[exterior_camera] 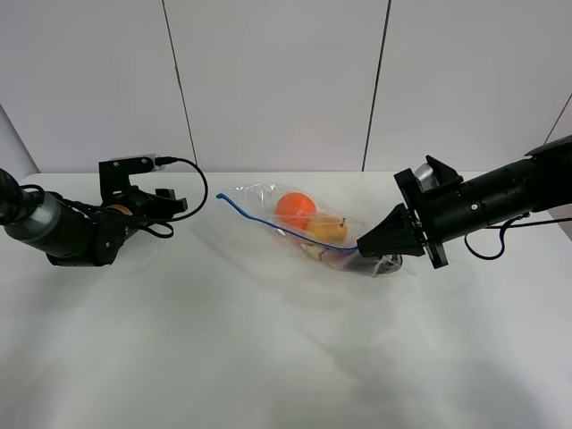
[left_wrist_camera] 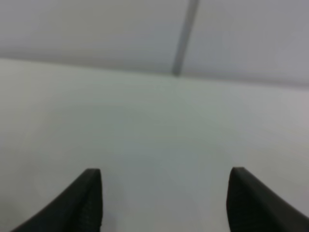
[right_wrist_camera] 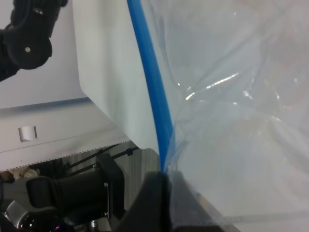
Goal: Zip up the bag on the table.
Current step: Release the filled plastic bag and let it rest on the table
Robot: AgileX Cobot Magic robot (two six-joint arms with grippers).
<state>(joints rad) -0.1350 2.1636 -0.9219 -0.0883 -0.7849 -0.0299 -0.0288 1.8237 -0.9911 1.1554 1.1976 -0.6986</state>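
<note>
The clear bag (exterior_camera: 268, 204) lies in the middle of the white table (exterior_camera: 268, 357), with an orange (exterior_camera: 295, 210), a yellow pear (exterior_camera: 326, 229) and a dark purple eggplant (exterior_camera: 338, 258) inside. Its blue zipper strip (exterior_camera: 268, 223) runs along the near edge. My right gripper (exterior_camera: 362, 243) is shut on the strip's right end. In the right wrist view the strip (right_wrist_camera: 149, 82) leads straight into the shut gripper (right_wrist_camera: 164, 191). My left gripper (exterior_camera: 167, 202) is open at the far left, well apart from the bag. The left wrist view shows that gripper (left_wrist_camera: 166, 200) with only bare table between its fingers.
A grey panelled wall (exterior_camera: 286, 80) stands behind the table's far edge. The left arm (right_wrist_camera: 24, 38) shows in the distance in the right wrist view. A black cable (exterior_camera: 198, 183) loops off the left wrist towards the bag's left end.
</note>
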